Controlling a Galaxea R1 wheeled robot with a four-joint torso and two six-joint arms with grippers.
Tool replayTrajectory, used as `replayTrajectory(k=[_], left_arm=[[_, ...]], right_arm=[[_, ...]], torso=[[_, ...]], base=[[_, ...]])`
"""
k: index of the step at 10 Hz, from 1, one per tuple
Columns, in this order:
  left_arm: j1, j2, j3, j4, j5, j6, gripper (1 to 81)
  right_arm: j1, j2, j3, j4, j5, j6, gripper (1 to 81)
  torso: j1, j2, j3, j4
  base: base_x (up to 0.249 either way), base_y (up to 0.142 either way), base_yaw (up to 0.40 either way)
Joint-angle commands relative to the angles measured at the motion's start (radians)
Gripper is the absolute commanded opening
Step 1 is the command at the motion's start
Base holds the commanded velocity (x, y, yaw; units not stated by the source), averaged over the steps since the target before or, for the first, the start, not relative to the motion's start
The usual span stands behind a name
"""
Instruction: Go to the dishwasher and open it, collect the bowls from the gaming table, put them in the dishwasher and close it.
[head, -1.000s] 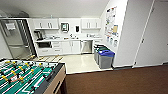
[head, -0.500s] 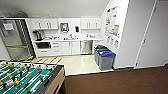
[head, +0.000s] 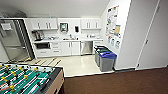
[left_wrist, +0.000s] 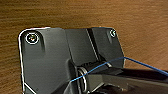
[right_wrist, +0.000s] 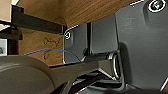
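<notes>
The dishwasher (head: 86, 47) is a stainless-steel front set in the white lower cabinets at the far kitchen wall, and it is closed. It stands well ahead of me across a pale kitchen floor (head: 77, 65). The gaming table is in view, but the bowls are out of view. Both wrist views look past the robot's dark plates onto a brown wood-grain surface.
A green-field foosball table (head: 27, 80) with rods is close at my lower left. Two grey bins, one with a blue lid (head: 107, 61), stand against the right wall beside the kitchen floor. A steel fridge (head: 12, 41) is at far left. Brown carpet (head: 120, 82) lies ahead right.
The whole head view has shifted slightly, so the camera has moved; nothing in the kitchen itself has changed.
</notes>
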Motion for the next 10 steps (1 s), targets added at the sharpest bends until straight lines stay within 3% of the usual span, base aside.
replayTrajectory(k=[1,7,10], left_arm=[[-0.047,-0.018,0.014,-0.022,0.046,-0.003,81.1],[-0.045,-0.015,0.014,-0.03,0.041,-0.003,81.1],[-0.044,-0.016,0.014,-0.03,0.039,-0.003,81.1]], right_arm=[[0.062,-0.014,-0.014,-0.012,-0.041,-0.006,81.1],[0.059,0.056,-0.162,-0.016,-0.054,-0.006,81.1],[0.063,0.029,-0.081,-0.019,-0.048,-0.006,81.1]], torso=[[0.0,0.0,0.0,0.0],[0.0,0.0,0.0,0.0],[0.0,0.0,0.0,0.0]], base=[[0.151,0.0,0.0],[0.152,0.0,0.0],[0.16,0.0,0.0]])
